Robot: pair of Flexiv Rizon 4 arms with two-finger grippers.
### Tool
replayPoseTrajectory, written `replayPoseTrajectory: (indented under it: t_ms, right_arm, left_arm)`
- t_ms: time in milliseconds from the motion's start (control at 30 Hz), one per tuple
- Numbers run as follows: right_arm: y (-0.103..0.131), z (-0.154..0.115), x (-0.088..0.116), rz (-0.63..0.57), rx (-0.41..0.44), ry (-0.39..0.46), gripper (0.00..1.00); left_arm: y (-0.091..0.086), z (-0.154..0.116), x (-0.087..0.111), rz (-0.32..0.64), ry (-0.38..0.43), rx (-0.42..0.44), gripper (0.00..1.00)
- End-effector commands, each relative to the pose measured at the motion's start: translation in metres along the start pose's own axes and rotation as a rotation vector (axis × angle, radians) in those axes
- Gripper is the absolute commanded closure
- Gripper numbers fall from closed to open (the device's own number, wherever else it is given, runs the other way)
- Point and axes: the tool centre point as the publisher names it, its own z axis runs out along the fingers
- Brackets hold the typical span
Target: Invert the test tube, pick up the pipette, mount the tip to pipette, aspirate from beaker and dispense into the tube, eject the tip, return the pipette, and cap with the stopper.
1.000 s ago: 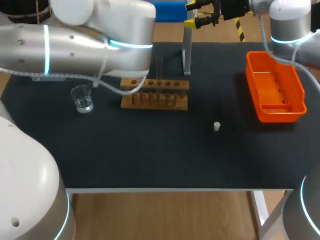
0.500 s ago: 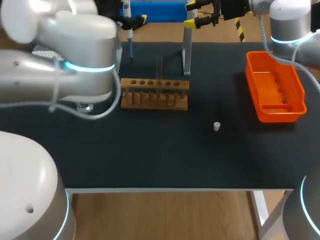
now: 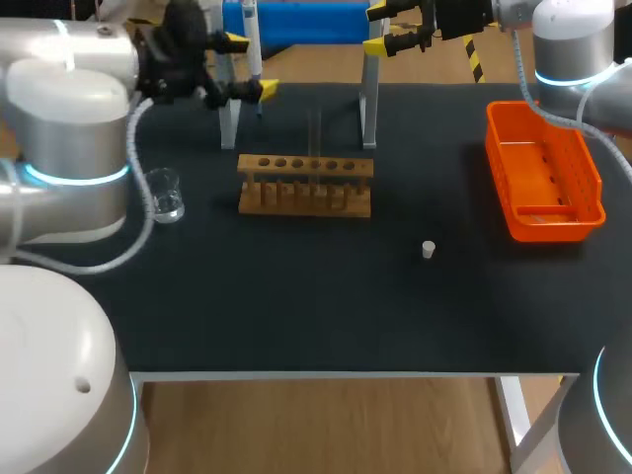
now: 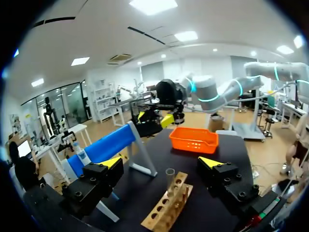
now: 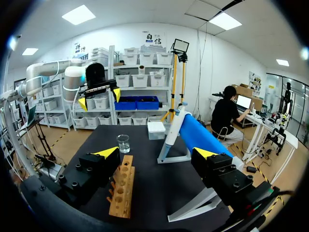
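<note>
Our left gripper (image 3: 249, 65) hangs wide open at the rear of the table (image 3: 296, 306), its yellow tips well apart and holding nothing. From its wrist we see only open air between the fingers. From the head view it is just beside the pipette (image 3: 254, 44), which rests on the stand (image 3: 367, 109) with the blue bar along the back edge; we cannot tell whether a finger touches it. Our right gripper (image 3: 383, 28) is also spread open and empty, raised over the rear of the table near the stand's other leg and well apart from everything on the table. The test tube (image 4: 170, 178) stands upright in the wooden rack (image 3: 306, 188), mouth upward, in a hole near the middle of the row. Seen from the left wrist, the rack lies ahead of and under that gripper. The beaker (image 3: 163, 195), with a little clear liquid in it, stands on the table near the rack's end, on our left arm's side. The small white stopper (image 3: 429, 249) sits alone on the dark surface, between the rack and the orange basket (image 3: 583, 168) and nearer the front edge than either. The basket lies on our right arm's side, well apart from the rack.
</note>
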Motion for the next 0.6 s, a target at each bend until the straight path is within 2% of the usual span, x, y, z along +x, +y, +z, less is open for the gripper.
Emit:
replayPoseTrajectory:
  t_ms: [33,367,600]
  right_arm:
    - [0.001,-0.001,-0.001,0.001,0.004,0.005,0.00]
    - [0.001,-0.001,-0.001,0.001,0.004,0.005,0.00]
    - [0.001,-0.001,-0.001,0.001,0.004,0.005,0.00]
  left_arm:
    - [0.007,0.006,-0.003,0.001,0.265,0.001,0.00]
    - [0.020,0.051,0.011,0.013,0.439,-0.058,0.00]
    - [0.035,0.071,0.017,-0.013,0.457,-0.060,0.00]
